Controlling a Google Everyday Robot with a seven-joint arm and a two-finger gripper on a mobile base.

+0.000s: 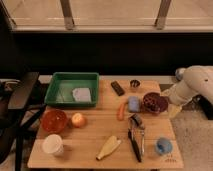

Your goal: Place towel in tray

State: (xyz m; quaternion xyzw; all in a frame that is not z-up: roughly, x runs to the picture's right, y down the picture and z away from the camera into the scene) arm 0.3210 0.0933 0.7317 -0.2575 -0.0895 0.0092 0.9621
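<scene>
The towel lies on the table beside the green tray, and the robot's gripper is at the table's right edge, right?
No. The camera view shows the towel lying inside the green tray, not beside it. The gripper is indeed at the right edge of the table.

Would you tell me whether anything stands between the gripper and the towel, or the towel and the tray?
The towel already lies in the green tray. The gripper hangs at the right edge of the table; a dark bowl, blue sponge and carrot sit between it and the towel.
</scene>
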